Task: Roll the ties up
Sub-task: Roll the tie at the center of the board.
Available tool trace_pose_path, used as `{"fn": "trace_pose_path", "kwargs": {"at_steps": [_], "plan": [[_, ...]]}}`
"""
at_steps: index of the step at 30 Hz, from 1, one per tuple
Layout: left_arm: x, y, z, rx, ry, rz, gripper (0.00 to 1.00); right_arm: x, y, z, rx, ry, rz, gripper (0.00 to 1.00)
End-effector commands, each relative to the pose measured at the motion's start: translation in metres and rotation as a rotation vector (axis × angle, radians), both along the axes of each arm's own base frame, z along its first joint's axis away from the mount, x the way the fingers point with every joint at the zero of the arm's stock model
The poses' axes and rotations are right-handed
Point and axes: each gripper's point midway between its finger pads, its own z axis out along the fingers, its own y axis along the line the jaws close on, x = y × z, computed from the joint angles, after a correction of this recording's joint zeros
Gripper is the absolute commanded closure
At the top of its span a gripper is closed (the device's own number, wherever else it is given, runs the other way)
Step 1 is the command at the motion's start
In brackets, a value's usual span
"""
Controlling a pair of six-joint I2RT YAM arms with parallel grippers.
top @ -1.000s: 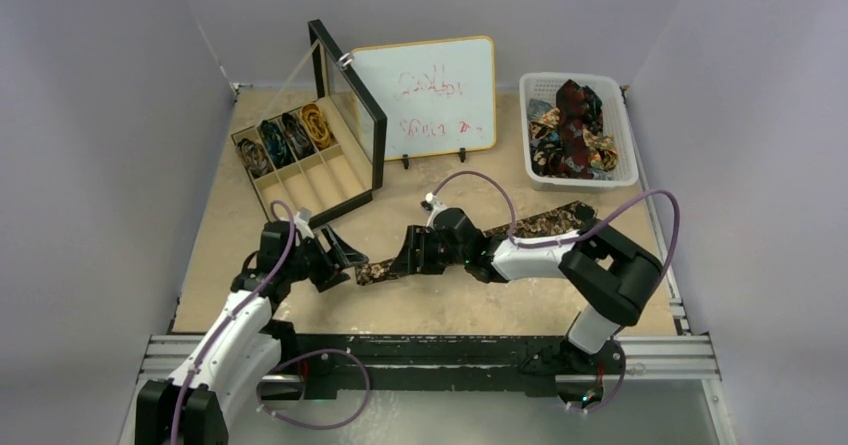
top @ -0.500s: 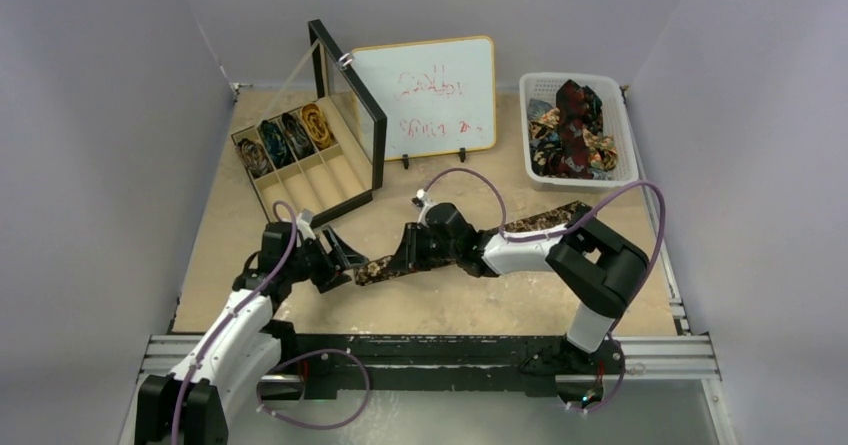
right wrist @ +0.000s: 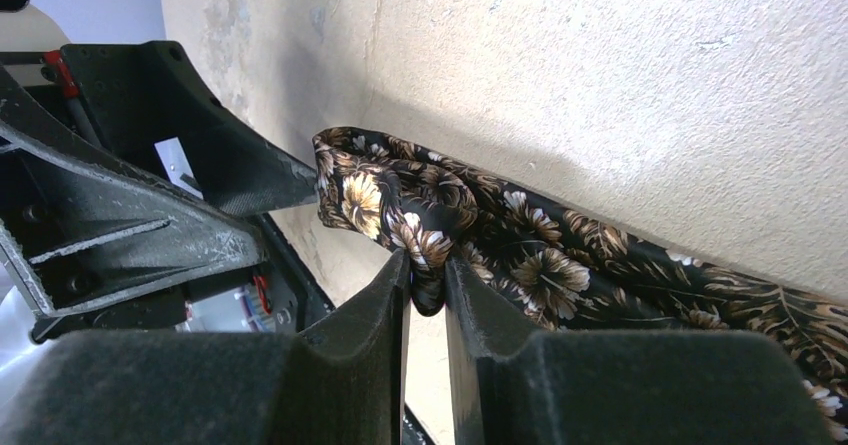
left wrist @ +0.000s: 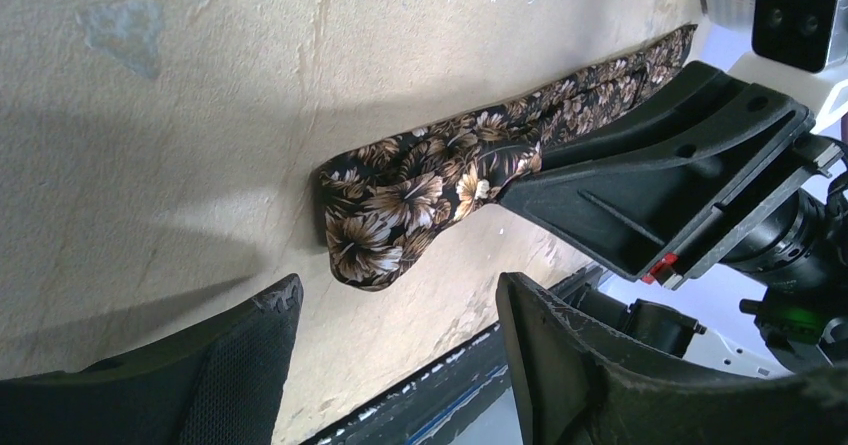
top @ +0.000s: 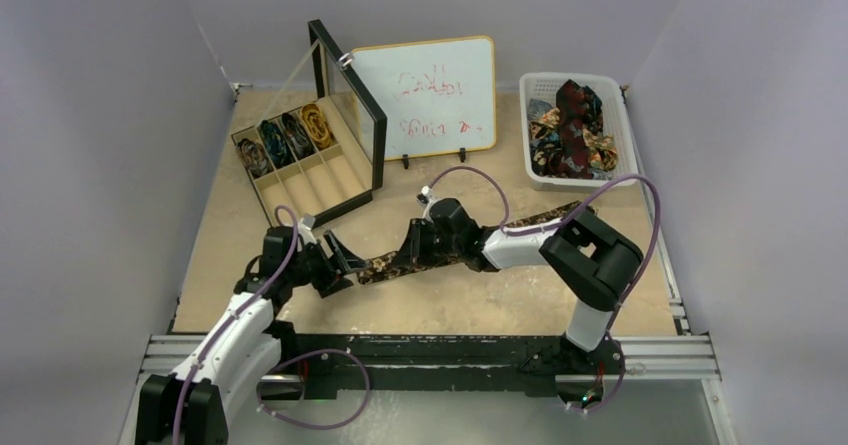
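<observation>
Beige tabletop [top: 450, 305] carries one brown floral tie [left wrist: 400, 200], a flat strip not yet rolled. The right pincer [right wrist: 425, 275] pinches it near its end, while the left pincer [left wrist: 397, 290] hangs spread just beside that end. Four rolls [top: 297, 133] sit in the box [top: 325, 180], and loose ties [top: 572, 130] wait in the basket [top: 585, 181].

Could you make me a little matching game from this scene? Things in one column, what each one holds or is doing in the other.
Things:
1. left gripper
2. right gripper
3. basket
4. wooden box

States:
A. holds a heap of loose ties
B. open, gripping nothing
C. rolled ties in its compartments
D. pinching the flowered tie

Pairs: 1-B, 2-D, 3-A, 4-C
</observation>
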Motion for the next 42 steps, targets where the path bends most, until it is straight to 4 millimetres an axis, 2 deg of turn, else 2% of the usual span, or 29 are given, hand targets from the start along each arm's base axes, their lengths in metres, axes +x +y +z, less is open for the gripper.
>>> {"fn": "trace_pose_path", "kwargs": {"at_steps": [1,11,17,21,32,36,39,42], "plan": [[0.002,-0.004,0.005,-0.038,-0.024,-0.007,0.31,-0.005,0.002,-0.003,0.027,-0.006,0.046,0.79],[0.0,-0.006,0.0,-0.061,-0.015,-0.009,0.32,-0.018,0.004,-0.007,0.07,0.06,0.071,0.77],[-0.002,-0.008,-0.005,-0.072,-0.007,-0.021,0.34,-0.01,0.008,-0.006,0.064,0.039,0.057,0.76],[-0.003,-0.009,-0.009,-0.074,0.002,-0.025,0.35,-0.015,0.007,-0.013,0.063,0.078,0.057,0.76],[0.0,-0.003,-0.015,-0.028,0.006,-0.017,0.37,-0.012,0.011,-0.017,0.062,0.082,0.053,0.75],[0.004,-0.002,-0.017,-0.004,-0.005,-0.028,0.45,-0.017,0.008,-0.018,0.041,0.098,0.074,0.72],[0.008,0.003,-0.02,0.04,-0.005,-0.029,0.57,-0.012,0.007,-0.011,0.031,0.069,0.07,0.66],[0.013,0.002,-0.019,0.048,-0.018,-0.038,0.61,-0.007,0.005,-0.005,0.007,0.037,0.06,0.59]]}}
